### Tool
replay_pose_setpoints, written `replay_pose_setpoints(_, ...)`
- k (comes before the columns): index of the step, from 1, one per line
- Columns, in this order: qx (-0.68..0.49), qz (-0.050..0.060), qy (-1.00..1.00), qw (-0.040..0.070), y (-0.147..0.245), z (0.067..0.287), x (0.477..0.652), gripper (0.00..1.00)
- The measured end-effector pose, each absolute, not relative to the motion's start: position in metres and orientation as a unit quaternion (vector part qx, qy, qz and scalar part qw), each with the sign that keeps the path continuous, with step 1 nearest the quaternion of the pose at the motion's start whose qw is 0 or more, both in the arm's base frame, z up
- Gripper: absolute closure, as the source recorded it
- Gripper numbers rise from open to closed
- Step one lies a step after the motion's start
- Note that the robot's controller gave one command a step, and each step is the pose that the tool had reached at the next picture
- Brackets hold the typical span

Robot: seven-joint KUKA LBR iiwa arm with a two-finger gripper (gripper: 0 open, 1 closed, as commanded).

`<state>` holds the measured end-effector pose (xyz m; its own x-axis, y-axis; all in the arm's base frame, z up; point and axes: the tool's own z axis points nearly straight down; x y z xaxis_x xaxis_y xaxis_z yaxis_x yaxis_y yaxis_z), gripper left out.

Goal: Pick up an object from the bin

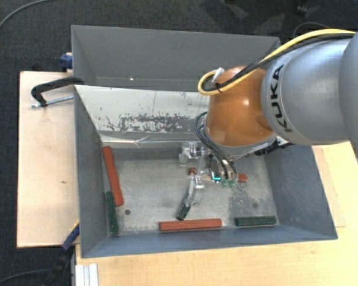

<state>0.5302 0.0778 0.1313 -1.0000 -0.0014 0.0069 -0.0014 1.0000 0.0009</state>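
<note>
Grey arm with orange wrist cover (310, 91) reaches into the grey metal bin (167, 55). Its gripper (188, 202) is near a long red-orange flat stick (190, 224). We cannot tell how open it is.

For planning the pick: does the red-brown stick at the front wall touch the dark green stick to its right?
No, the red-brown stick and the dark green stick lie apart, with a clear gap between them.

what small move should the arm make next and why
Probably ease the gripper a little toward the orange-red bar directly under it: that bar looks closest, and its ends show on either side of the gripper.
</note>
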Motion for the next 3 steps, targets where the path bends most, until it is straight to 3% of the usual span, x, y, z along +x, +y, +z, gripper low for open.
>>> replay_pose_setpoints(1,0.147,0.0,-0.989,0.001,0.054,0.069,0.499,0.0)
replay_pose_setpoints(2,0.147,-0.001,-0.989,0.0,0.055,0.071,0.5,1.0)
replay_pose_setpoints(3,0.162,-0.001,-0.987,-0.008,0.098,0.303,0.514,1.0)
